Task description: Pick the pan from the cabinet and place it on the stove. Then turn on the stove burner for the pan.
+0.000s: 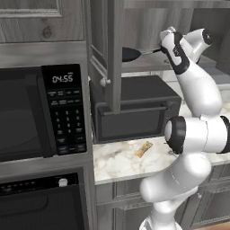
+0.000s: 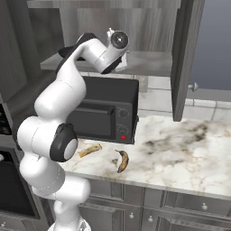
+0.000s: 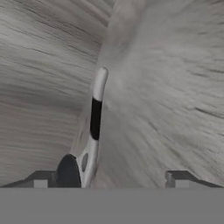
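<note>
Reaching up into the open grey wood-grain cabinet (image 1: 112, 49), the white arm brings its hand level with the shelf so the round shallow black frying pan (image 1: 130, 54) can be taken by its handle. From the right base view, the arm's wrist hides the shelf's left end, and the pan is probably behind it. In the hand view the gripper (image 3: 111, 178) stands wide open, holding nothing; the thin silver-grey handle (image 3: 95, 118), banded black, runs up just beside the left fingertip (image 3: 43, 178).
</note>
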Available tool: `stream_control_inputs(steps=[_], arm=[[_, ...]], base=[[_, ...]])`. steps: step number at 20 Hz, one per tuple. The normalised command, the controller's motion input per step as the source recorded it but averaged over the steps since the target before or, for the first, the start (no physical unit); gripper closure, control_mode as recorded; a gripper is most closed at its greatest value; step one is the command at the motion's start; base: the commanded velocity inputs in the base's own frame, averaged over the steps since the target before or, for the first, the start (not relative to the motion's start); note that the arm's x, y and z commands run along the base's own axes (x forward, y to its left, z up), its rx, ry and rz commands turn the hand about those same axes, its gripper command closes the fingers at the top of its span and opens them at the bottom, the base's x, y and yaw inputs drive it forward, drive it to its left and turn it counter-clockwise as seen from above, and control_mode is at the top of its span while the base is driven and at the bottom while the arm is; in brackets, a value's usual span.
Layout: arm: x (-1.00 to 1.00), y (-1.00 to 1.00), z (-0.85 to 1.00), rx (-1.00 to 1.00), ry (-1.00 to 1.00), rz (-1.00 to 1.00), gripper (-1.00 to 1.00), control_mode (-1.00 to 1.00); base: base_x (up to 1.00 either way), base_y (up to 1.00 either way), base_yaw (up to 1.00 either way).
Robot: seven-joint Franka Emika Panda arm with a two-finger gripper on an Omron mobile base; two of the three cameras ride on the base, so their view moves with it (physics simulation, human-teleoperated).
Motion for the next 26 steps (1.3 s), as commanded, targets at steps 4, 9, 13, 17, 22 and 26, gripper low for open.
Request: stream_control_inputs(steps=[4, 9, 13, 17, 22, 26], arm=[[0.45, 0.00, -0.05, 0.00, -0.07, 0.03, -1.00, -1.00], [0.39, 0.00, 0.00, -0.01, -0.01, 0.01, -1.00, -1.00], [0.35, 0.00, 0.11, -0.04, 0.00, 0.00, -1.00, -1.00], [0.29, 0.00, 0.31, -0.04, 0.00, 0.00, -1.00, -1.00], [0.34, 0.00, 0.26, -0.05, 0.00, 0.00, -1.00, -1.00], [0.49, 0.00, -0.02, -0.04, 0.07, 0.00, -1.00, -1.00]], base=[[0.00, 0.00, 0.00], [0.00, 0.00, 0.00], [0.00, 0.00, 0.00], [0.00, 0.00, 0.00], [0.00, 0.00, 0.00], [0.00, 0.00, 0.00]])
